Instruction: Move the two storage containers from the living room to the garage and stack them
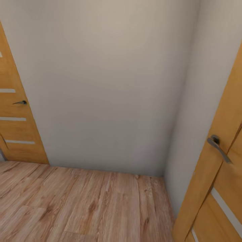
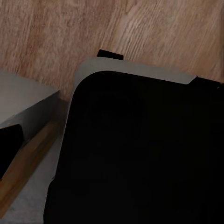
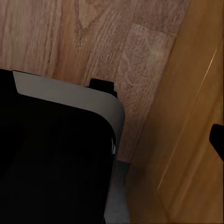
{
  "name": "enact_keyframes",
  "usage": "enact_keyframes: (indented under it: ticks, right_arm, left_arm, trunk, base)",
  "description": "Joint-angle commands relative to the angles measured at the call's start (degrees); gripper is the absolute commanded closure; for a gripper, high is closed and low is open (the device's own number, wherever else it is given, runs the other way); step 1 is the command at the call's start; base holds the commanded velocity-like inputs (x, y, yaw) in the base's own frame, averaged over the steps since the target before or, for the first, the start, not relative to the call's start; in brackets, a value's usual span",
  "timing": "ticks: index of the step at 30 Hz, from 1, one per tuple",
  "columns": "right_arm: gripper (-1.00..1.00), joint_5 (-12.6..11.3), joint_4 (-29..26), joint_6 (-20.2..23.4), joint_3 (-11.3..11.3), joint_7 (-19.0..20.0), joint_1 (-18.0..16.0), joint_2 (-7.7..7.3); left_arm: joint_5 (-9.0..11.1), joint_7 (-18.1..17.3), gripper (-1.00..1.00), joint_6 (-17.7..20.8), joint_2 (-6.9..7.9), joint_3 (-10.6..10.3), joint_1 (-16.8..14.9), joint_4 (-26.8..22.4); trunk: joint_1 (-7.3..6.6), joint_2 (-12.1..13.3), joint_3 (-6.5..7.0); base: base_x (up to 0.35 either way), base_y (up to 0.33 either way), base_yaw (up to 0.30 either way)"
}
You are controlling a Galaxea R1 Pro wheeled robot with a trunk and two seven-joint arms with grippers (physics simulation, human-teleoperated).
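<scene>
The two storage containers are out of view. My head view faces a bare beige wall corner (image 1: pixel 111 90) above light wood-plank floor (image 1: pixel 84 205). The left wrist view looks down on my black base (image 2: pixel 140 154) with its grey rim, over the plank floor (image 2: pixel 93 32). The right wrist view shows the same base (image 3: pixel 51 158) and plank floor (image 3: pixel 84 37). A dark sliver at the edge of each wrist view may be a fingertip, but I cannot tell whether either gripper is open or shut.
A wooden door (image 1: pixel 16 131) with a dark handle (image 1: pixel 21 102) stands at the left. A second wooden door (image 1: pixel 215 181) with a lever handle (image 1: pixel 219 148) stands close on the right, and it shows beside my base (image 3: pixel 196 116).
</scene>
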Motion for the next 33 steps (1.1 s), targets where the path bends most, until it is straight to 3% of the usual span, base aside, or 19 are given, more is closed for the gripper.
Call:
enact_keyframes:
  ticks: [1, 20, 33]
  right_arm:
    - [-1.0, -0.6, 0.18, -0.36, 0.44, 0.25, -0.07, 0.01]
    - [-1.0, -0.6, 0.18, -0.22, 0.53, 0.25, -0.07, 0.01]
    - [-1.0, -0.6, 0.17, -0.28, 0.69, 0.17, -0.07, 0.01]
  left_arm:
    - [0.06, 0.12, -1.0, -0.09, -0.01, 0.23, 0.01, -0.05]
    - [0.06, 0.17, -1.0, -0.1, -0.01, 0.22, 0.01, -0.05]
    - [-0.03, 0.17, -1.0, -0.4, -0.01, 0.29, 0.01, -0.05]
  trunk:
    - [0.03, -0.02, -0.05]
    - [0.03, -0.02, -0.05]
    - [0.03, -0.02, -0.05]
  base:
    - [0.321, 0.0, 0.0]
    - [0.321, 0.0, 0.002]
    - [0.283, 0.0, 0.239]
